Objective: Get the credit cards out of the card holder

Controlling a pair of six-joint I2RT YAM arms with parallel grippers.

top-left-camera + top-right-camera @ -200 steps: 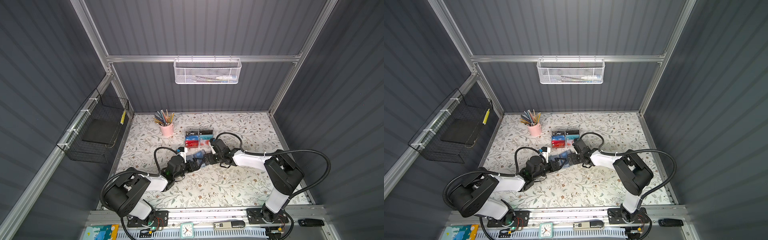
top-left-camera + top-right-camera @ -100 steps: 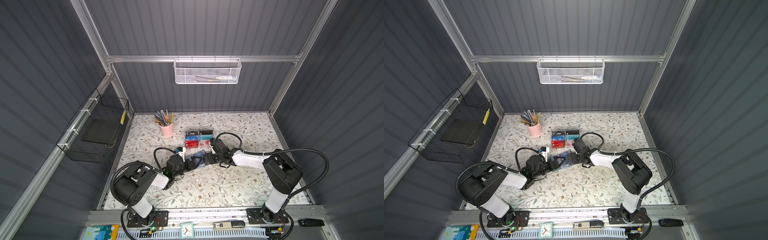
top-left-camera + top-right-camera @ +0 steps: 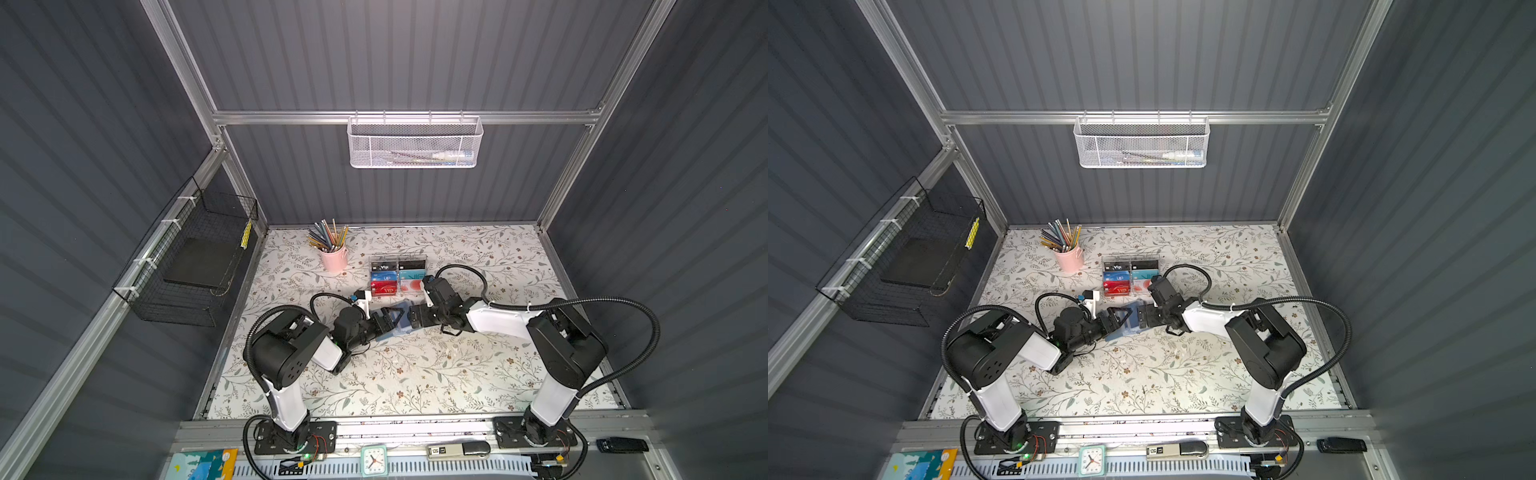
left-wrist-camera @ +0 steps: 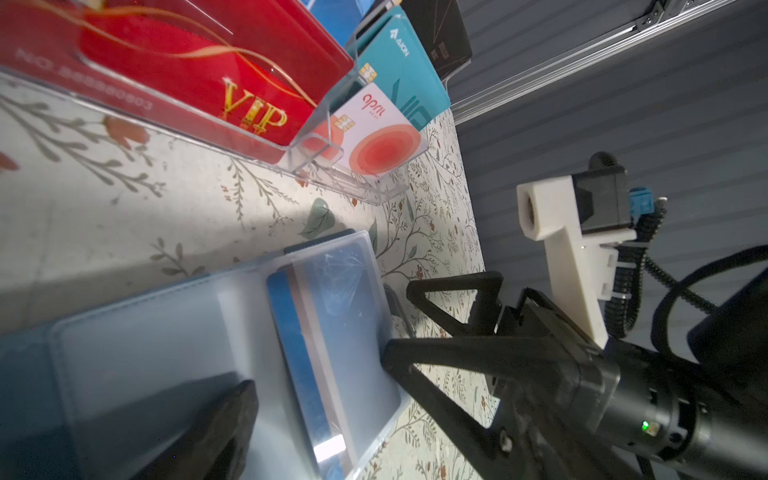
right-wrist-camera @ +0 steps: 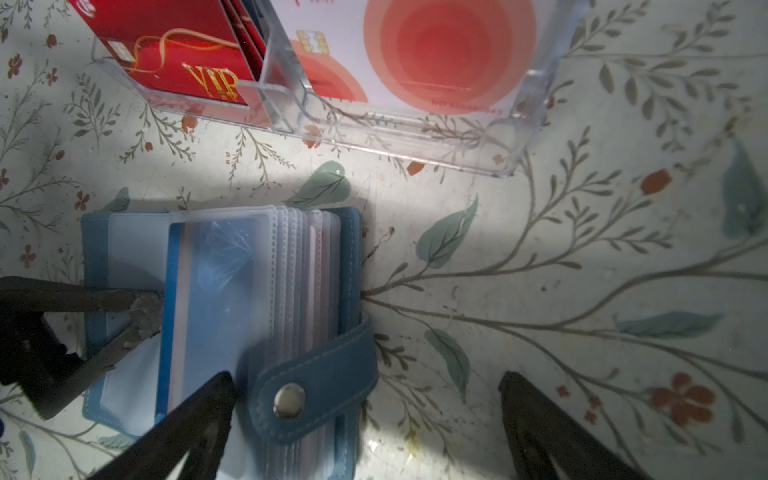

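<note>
The blue-grey card holder [image 3: 400, 328] [image 3: 1130, 329] lies open on the floral mat between both grippers. A blue credit card [image 5: 208, 286] [image 4: 328, 332] sits inside its top clear sleeve. The snap tab [image 5: 320, 386] is folded over the stack of sleeves. My left gripper [image 3: 387, 322] is open; one finger [image 4: 208, 419] rests on the sleeve, its tip at the card's edge. My right gripper [image 5: 368, 386] is open and straddles the holder's tab side, empty. A white credit card with red-orange circles [image 4: 382, 137] [image 5: 436, 45] stands in the acrylic rack.
The clear acrylic rack [image 3: 399, 276] with VIP cards stands just behind the holder. A pink cup of pencils [image 3: 333, 258] is at the back left. A black wire basket [image 3: 195, 257] hangs on the left wall, a white mesh basket [image 3: 415, 143] on the back wall.
The left arm's shoulder and elbow have swung up and toward the middle while its gripper stayed at the holder. The right arm has not visibly moved.
</note>
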